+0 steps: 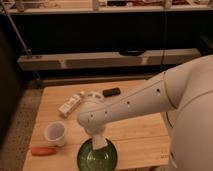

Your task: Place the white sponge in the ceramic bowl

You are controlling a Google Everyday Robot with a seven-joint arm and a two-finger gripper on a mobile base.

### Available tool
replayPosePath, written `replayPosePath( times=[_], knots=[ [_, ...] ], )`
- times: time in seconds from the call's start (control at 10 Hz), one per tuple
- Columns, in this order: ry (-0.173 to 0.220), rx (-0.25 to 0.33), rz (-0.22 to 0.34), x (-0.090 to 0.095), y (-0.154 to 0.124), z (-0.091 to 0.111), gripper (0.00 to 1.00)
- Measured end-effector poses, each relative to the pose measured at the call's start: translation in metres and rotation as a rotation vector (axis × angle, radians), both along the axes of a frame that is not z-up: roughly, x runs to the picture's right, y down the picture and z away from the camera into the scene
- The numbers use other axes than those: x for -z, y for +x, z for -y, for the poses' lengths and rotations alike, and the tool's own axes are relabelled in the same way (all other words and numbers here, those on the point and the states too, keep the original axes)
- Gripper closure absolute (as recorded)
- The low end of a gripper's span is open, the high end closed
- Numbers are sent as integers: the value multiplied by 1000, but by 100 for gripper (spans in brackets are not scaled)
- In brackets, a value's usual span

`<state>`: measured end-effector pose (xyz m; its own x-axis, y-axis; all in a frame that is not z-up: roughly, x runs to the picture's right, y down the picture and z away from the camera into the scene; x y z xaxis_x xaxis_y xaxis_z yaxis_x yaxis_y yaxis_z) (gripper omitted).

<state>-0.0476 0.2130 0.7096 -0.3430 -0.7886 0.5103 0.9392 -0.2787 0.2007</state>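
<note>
The ceramic bowl [98, 158], dark green and glossy, sits at the front edge of the wooden table [135, 132]. My gripper [98, 141] hangs straight down from the white arm, right over the bowl's middle and just above its inside. A pale block-like shape at its lower tip may be the white sponge; I cannot tell it apart from the gripper. No sponge shows anywhere else on the table.
A small white cup [55, 133] stands left of the bowl. An orange object [43, 150] lies at the front left corner. A white bottle [70, 106] lies at the back left and a black object [111, 92] at the back. A low shelf runs behind the table.
</note>
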Motion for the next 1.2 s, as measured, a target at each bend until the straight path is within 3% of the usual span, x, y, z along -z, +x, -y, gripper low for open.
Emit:
replayPosePath(
  times=[0.2, 0.3, 0.4, 0.7, 1.0, 1.2],
  knots=[
    [-2, -1, 3, 5, 14, -8, 69],
    [-5, 3, 2, 6, 22, -11, 57],
    [-7, 9, 7, 7, 21, -14, 50],
    [-15, 32, 24, 10, -2, -23, 45],
    [-18, 47, 22, 9, 2, -24, 23],
    [-13, 52, 27, 10, 2, -23, 22]
  ],
)
